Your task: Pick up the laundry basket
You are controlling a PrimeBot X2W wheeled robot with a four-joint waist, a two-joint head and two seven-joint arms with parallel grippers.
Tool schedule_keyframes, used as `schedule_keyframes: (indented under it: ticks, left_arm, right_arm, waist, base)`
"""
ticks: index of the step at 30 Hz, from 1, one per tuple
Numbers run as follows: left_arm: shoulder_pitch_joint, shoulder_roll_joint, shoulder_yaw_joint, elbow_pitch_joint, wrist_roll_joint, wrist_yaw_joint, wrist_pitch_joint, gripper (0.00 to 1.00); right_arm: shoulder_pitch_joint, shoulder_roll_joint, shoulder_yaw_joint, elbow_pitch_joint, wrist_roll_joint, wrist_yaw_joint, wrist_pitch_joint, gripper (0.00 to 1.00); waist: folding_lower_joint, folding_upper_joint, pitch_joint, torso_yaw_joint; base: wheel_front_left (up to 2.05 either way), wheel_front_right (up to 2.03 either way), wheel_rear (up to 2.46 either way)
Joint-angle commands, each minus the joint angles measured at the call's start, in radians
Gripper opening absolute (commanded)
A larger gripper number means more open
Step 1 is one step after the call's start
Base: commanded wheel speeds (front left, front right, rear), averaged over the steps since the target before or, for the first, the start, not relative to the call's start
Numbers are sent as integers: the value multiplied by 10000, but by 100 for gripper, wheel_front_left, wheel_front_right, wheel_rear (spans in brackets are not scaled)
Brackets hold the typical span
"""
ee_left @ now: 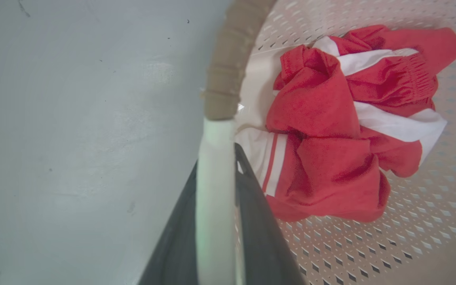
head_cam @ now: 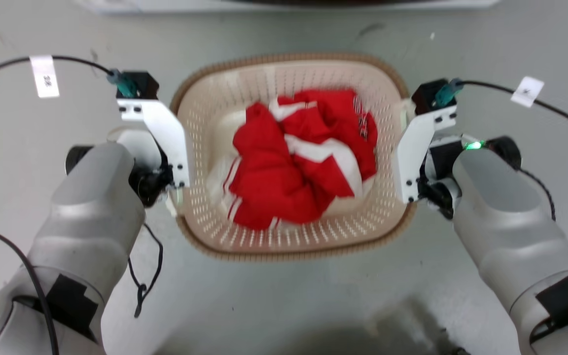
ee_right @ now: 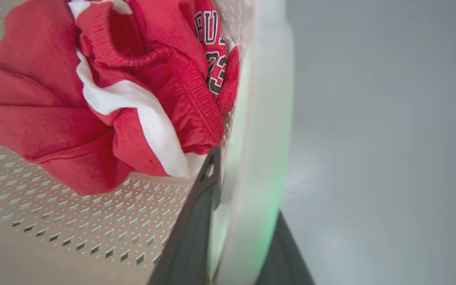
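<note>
The laundry basket (head_cam: pixel 289 252), cream and perforated with a brown woven-look rim, is being lifted off the grey floor between my two arms. Crumpled red and white clothes (head_cam: pixel 299 162) lie inside it. My left gripper (head_cam: pixel 171 190) is at the basket's left side. In the left wrist view its dark fingers (ee_left: pixel 259 221) are shut on the white side handle (ee_left: pixel 214 190), just below the brown rim (ee_left: pixel 228 59). My right gripper (head_cam: pixel 409 190) is at the basket's right side. Its own view shows the right gripper (ee_right: pixel 247 186) shut on the other white handle (ee_right: pixel 263 118).
Grey floor (head_cam: pixel 284 305) lies all round the basket. A white appliance edge (head_cam: pixel 284 4) runs along the top of the head view. Black cables with white tags (head_cam: pixel 45 76) loop out from both wrists. A dark shadow (head_cam: pixel 363 335) falls on the floor near me.
</note>
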Motion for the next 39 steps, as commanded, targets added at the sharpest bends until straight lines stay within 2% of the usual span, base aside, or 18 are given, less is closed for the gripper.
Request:
schedule_keyframes:
  ticks: [1,18,30,39]
  left_arm:
    - [113,-104,-54,-54,-38,-47,34,0]
    - [1604,-385,-660,-138,-1615,-85,2819,0]
    - [2220,-449,-888,-5,-2279,-85,4033,0]
    - [2711,-600,-1038,121,-2561,-85,4280,0]
  right_arm:
    - [125,101,102,-85,34,31,60,0]
    - [1267,169,1408,-22,2361,68,2782,0]
    - [1613,191,1800,140,3355,75,4143,0]
    - [1961,196,2071,376,3692,76,4510,0]
  waist:
    - [0,0,-539,-32]
    - [0,0,-3979,55]
    - [0,0,-5783,66]
    - [0,0,-7026,3]
  base:
    - [0,0,0]
    - [0,0,0]
    - [0,0,0]
    - [0,0,0]
